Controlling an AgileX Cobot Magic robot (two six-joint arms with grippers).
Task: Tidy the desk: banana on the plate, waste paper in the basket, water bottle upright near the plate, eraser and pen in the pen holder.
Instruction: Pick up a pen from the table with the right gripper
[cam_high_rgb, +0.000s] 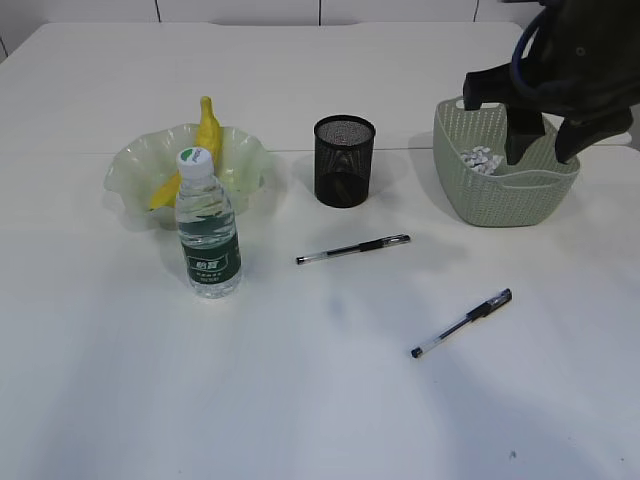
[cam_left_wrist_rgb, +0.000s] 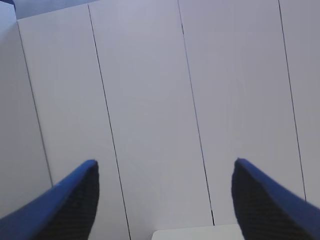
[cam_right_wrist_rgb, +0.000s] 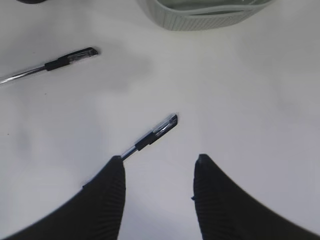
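On the white desk, two pens lie loose before the pen holder; the banana rests in the plate, the water bottle upright beside it. Waste paper sits in the basket. The right gripper hovers half-spread and empty; the left gripper gapes wide toward wall panels.

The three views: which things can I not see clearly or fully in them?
- Eraser: seen in no view; whether it lies in the holder cannot be told through the mesh.
- Paper: exterior view, partly hidden by the basket wall and the right gripper.
- Banana: its middle is behind the bottle.
- Near pen: right wrist view, its end is covered by a finger.
- Left wrist view: shows only wall and its fingers.
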